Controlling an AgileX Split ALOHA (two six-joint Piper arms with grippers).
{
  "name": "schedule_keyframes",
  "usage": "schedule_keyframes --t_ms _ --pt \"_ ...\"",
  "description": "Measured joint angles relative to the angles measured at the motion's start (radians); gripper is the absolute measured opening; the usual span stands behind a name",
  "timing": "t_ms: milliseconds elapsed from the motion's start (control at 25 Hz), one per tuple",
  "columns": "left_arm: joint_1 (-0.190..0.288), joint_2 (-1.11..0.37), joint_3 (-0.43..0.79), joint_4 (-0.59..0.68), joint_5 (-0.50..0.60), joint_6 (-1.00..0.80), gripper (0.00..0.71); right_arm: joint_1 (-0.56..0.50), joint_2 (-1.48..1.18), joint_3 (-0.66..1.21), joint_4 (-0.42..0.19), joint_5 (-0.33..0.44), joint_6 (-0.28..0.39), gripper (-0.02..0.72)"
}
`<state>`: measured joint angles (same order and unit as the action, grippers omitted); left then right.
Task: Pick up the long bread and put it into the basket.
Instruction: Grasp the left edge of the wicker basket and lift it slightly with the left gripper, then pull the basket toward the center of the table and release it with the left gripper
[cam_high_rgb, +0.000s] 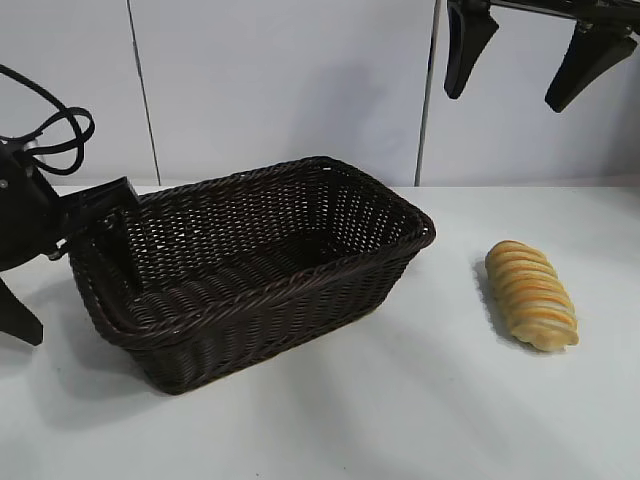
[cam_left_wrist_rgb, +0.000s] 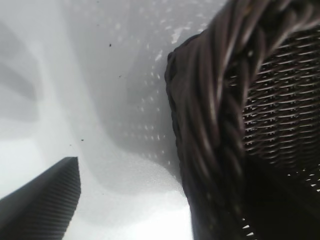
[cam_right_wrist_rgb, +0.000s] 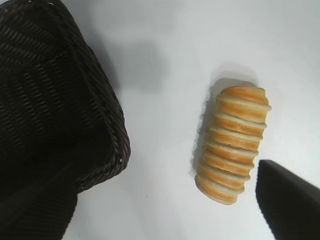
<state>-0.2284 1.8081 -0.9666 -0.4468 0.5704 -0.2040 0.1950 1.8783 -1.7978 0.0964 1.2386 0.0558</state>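
The long bread (cam_high_rgb: 531, 294), golden-yellow with orange-brown ridges, lies on the white table to the right of the basket; it also shows in the right wrist view (cam_right_wrist_rgb: 233, 144). The dark-brown wicker basket (cam_high_rgb: 250, 330) stands left of centre and holds nothing. My right gripper (cam_high_rgb: 503, 100) is open and empty, high above the bread, with its two fingers wide apart in its wrist view (cam_right_wrist_rgb: 162, 220). My left gripper (cam_high_rgb: 100, 212) is at the basket's left end. Its wrist view shows one finger (cam_left_wrist_rgb: 45, 200) apart from the braided rim (cam_left_wrist_rgb: 210, 125); the other finger is hidden.
The white table (cam_high_rgb: 400, 420) has bare surface in front of the basket and between the basket and the bread. A pale wall stands behind. Black cables loop above the left arm (cam_high_rgb: 60, 130).
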Motion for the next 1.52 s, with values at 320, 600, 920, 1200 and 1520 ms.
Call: schedule_keyframes --t_ms 320,600,920,1200,1520 --pt "0.0 0.0 0.0 0.0 0.0 0.0 0.469 0.0 0.0 0.0 0.0 0.0 0.0 0.695" --pt "0.0 0.0 0.0 -0.012 -0.002 -0.001 0.328 0.0 0.0 0.0 0.0 0.0 0.0 0.695" --pt "-0.001 -0.001 0.0 -0.029 -0.008 -0.008 0.107 0.0 0.0 0.0 0.0 0.0 0.0 0.695" --pt "-0.001 -0.001 -0.006 -0.073 -0.004 0.042 0.099 0.0 0.0 0.0 0.0 -0.001 0.0 0.695" --pt "0.002 0.011 -0.14 -0.113 0.145 0.163 0.099 0.0 0.0 0.0 0.0 -0.002 0.0 0.695"
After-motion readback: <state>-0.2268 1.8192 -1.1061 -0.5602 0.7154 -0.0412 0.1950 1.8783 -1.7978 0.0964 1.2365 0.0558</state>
